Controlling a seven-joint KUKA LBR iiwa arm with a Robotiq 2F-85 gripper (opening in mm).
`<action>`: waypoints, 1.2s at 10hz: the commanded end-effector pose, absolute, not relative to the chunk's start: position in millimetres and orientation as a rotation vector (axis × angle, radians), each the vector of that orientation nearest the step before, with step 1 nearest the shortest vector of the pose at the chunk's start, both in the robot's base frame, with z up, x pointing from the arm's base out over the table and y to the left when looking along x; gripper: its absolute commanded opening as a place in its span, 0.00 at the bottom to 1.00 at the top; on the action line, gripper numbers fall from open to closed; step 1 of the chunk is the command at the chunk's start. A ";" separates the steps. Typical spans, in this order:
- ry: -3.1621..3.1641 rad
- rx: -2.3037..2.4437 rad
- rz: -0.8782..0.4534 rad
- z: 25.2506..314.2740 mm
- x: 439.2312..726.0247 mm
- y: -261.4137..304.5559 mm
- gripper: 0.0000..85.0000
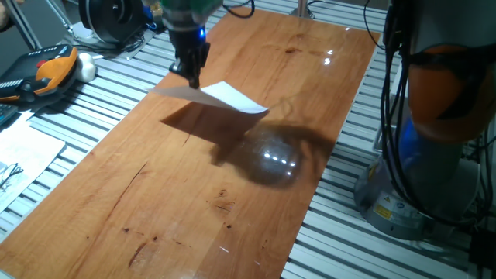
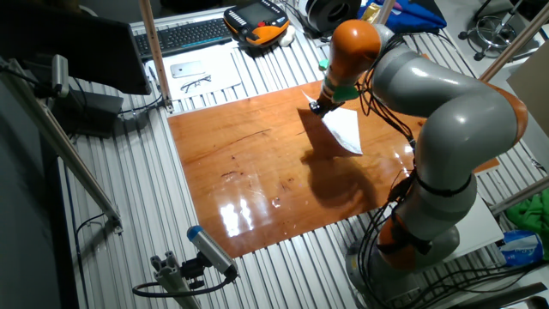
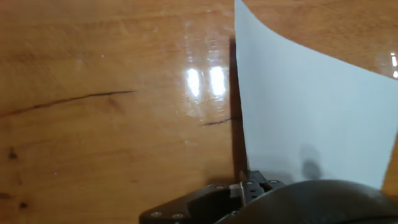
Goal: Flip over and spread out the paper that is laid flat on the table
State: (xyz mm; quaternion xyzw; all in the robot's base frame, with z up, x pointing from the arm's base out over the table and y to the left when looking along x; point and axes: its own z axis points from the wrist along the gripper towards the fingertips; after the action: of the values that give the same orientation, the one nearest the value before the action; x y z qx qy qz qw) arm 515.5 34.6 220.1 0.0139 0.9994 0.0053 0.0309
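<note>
Pincer (image 1: 191, 75) clenched on one edge of the paper (image 1: 229, 97), sheet partly lifted, far corner still on the glossy table (image 1: 194, 194), shadow beneath, visible face blank, no readable writing anywhere

1 paper (image 1: 226, 97), 1 table (image 1: 194, 201), 1 gripper (image 1: 191, 76), 1 keyboard (image 2: 184, 34).

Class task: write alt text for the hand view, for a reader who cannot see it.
A white sheet of paper, blank on the visible face, rises from the dark pincer at the bottom edge. Behind it lies the glossy reddish-brown table with dark grain marks and light reflections.
</note>
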 end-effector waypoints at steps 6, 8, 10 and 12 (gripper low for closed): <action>3.075 -0.016 -0.038 242.0 513.5 0.2 0.00; 3.063 0.010 -0.074 242.0 513.6 0.0 0.00; 3.074 0.040 -0.062 241.9 513.9 -0.1 0.00; 3.078 0.042 -0.067 242.7 512.6 0.1 0.00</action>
State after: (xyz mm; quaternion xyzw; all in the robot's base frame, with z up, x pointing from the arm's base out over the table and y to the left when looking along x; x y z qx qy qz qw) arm 512.9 0.1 242.8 0.0135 0.9992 -0.0208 0.0304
